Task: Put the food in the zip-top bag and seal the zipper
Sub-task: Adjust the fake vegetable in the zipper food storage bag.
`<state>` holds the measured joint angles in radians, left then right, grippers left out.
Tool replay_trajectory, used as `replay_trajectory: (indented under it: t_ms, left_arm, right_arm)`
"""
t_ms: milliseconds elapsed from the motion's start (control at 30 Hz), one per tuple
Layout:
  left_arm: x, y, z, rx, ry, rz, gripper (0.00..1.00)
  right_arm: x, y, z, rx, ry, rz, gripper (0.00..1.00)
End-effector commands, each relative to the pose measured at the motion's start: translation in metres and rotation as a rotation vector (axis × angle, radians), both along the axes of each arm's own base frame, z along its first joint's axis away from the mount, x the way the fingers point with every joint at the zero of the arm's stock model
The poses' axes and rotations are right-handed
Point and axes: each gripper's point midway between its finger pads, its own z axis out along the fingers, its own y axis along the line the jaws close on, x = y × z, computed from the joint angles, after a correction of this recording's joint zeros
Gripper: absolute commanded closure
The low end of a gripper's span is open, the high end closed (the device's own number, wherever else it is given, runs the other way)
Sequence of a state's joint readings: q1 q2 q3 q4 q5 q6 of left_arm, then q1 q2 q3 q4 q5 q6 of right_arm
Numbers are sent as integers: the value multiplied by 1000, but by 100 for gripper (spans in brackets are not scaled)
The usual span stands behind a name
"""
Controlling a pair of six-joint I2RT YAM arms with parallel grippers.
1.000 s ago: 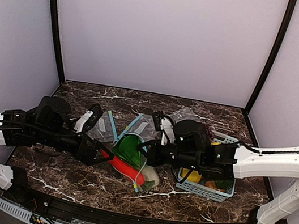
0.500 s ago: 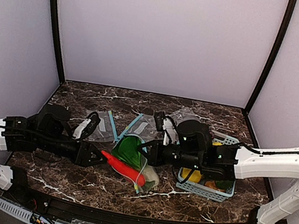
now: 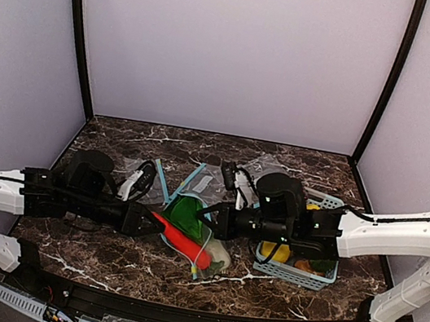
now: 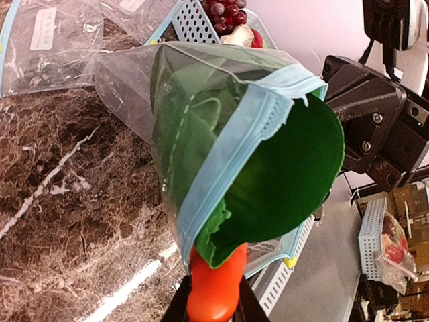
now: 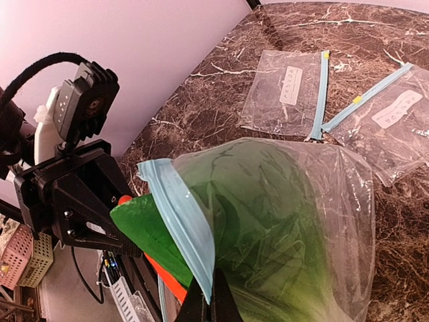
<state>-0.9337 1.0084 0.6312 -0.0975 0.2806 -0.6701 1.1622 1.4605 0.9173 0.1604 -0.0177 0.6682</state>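
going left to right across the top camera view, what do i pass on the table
left end effector → red-orange vegetable → basket; the zip-top bag and right end effector overlap the vegetable, so they are left out

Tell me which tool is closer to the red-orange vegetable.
Left. The left tool grips the red-orange vegetable by its end; the right tool pinches the zipper of the zip-top bag, beside it.
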Motion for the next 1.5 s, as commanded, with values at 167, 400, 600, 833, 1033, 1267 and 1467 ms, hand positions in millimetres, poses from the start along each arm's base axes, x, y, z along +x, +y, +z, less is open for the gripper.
replay_trajectory:
  t_ms: [167, 400, 600, 833, 1033, 1267, 1467]
  left_arm:
    - [8, -15, 8, -26, -22, -34, 91]
    - [11, -29, 8, -46, -10, -63, 92]
    - [20, -42, 15, -83, -23, -64, 93]
    - [30, -50, 15, -105, -25, -38, 91]
    - [42, -56, 14, -128, -38, 6, 94]
    - [64, -53, 2, -97, -48, 126, 99]
    - [75, -55, 15, -155, -89, 178, 95]
  right_arm:
    - [-6, 9, 10, 65, 12, 56, 100]
    - [-9, 16, 4, 62, 28, 83, 100]
    - [-8, 20, -6, 45, 44, 89, 100]
    - [-11, 27, -9, 56, 58, 119, 100]
    - [-17, 32, -7, 77, 59, 162, 100]
    - [-29, 36, 1, 91, 49, 233, 100]
    - [-32, 35, -1, 88, 69, 237, 100]
